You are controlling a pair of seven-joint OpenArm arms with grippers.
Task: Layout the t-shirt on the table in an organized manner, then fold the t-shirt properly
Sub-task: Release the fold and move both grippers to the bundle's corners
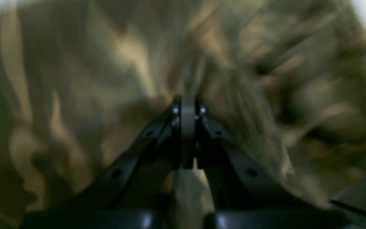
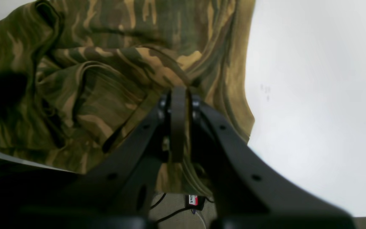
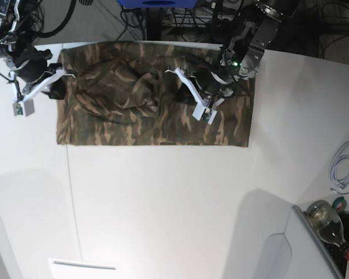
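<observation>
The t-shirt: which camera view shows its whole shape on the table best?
The base view: the whole t-shirt lies spread on the table. The right wrist view gives only wrinkled cloth at one edge; the left wrist view is a blurred close-up of cloth.

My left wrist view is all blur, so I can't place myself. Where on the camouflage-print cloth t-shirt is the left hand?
Observer: The left hand is above the camouflage-print cloth t-shirt, inside the end nearer its own arm, beside a bunched ridge.
Operator: And the right hand?
Observer: The right hand is shut in the air above the cloth at the shirt's opposite end, near its edge.
Operator: Is the shirt flat yet?
Observer: No. Rumpled folds cross its middle, though the hem side nearest the base camera lies straight on the smooth white table.
</observation>
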